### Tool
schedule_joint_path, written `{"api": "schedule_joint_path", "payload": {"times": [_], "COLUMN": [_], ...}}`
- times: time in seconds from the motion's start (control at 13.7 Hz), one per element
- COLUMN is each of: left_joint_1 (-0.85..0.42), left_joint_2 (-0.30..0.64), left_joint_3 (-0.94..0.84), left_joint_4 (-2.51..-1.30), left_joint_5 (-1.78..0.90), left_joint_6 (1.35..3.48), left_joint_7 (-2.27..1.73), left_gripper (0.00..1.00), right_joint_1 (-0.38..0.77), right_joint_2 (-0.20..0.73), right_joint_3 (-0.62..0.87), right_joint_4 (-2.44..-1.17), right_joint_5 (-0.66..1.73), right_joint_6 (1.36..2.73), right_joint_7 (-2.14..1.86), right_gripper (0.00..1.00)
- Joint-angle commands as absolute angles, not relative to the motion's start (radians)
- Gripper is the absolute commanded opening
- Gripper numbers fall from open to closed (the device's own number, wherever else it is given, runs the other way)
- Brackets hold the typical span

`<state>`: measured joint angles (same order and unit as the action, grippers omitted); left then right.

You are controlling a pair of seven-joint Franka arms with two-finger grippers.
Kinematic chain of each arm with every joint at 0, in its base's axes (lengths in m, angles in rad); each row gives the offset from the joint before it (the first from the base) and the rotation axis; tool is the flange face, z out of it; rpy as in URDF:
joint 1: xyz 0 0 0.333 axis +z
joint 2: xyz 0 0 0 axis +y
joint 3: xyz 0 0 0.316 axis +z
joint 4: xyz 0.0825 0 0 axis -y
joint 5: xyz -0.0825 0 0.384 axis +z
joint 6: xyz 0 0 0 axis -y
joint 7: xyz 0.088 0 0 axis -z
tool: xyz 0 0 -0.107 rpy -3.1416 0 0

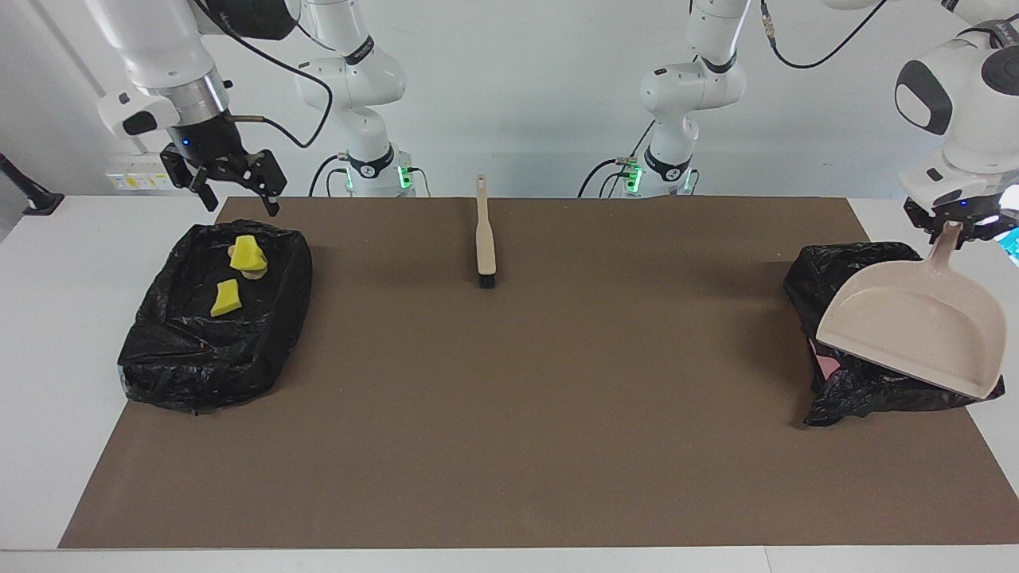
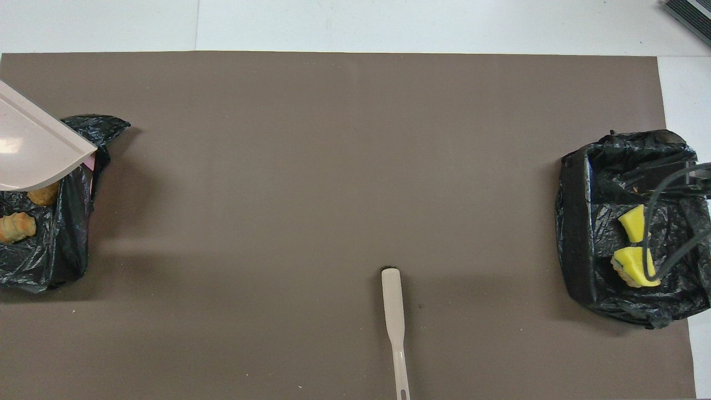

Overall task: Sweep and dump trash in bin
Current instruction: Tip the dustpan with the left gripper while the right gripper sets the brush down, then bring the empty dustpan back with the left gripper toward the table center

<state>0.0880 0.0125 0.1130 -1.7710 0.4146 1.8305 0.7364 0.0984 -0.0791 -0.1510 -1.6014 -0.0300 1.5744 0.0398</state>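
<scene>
Jaws: left gripper clamps dustpan handle over its bin; right gripper wide, empty. I judge trash light, soft.

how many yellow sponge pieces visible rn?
2, both in the bin at the right arm's end: one, one. The dustpan may hide more in the other bin.

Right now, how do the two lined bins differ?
The bin at the right arm's end lies uncovered under the raised, open right gripper, showing yellow sponge pieces. The bin at the left arm's end holds tan bread lumps, with the dustpan in the left gripper over it. Both have black liners.
</scene>
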Motion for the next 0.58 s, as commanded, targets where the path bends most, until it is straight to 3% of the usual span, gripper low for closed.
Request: {"api": "schedule_joint_path", "payload": {"times": [0.0,0.15,0.51], "left_joint_1": [0.028,-0.037,-0.265], "left_joint_2": [-0.055,-0.072,-0.064], "left_joint_3": [0.126,0.124,0.124], "left_joint_4": [-1.848,-1.874,-1.867], "left_joint_5": [0.304,0.256,0.105], "left_joint_6": [1.807,1.801,1.799], "left_joint_7": [0.550,0.384,-0.089], "left_gripper": [0.00,0.00,0.00], "right_joint_1": [0.101,0.103,0.103], "right_joint_2": [-0.093,-0.144,-0.146], "right_joint_3": [-0.155,-0.155,-0.153], "right_joint_4": [-1.548,-1.627,-1.634], "right_joint_5": [-0.026,-0.026,-0.028], "right_joint_6": [1.481,1.479,1.503], "right_joint_7": [-0.035,-0.043,-0.038], "right_gripper": [1.00,1.00,1.00]}}
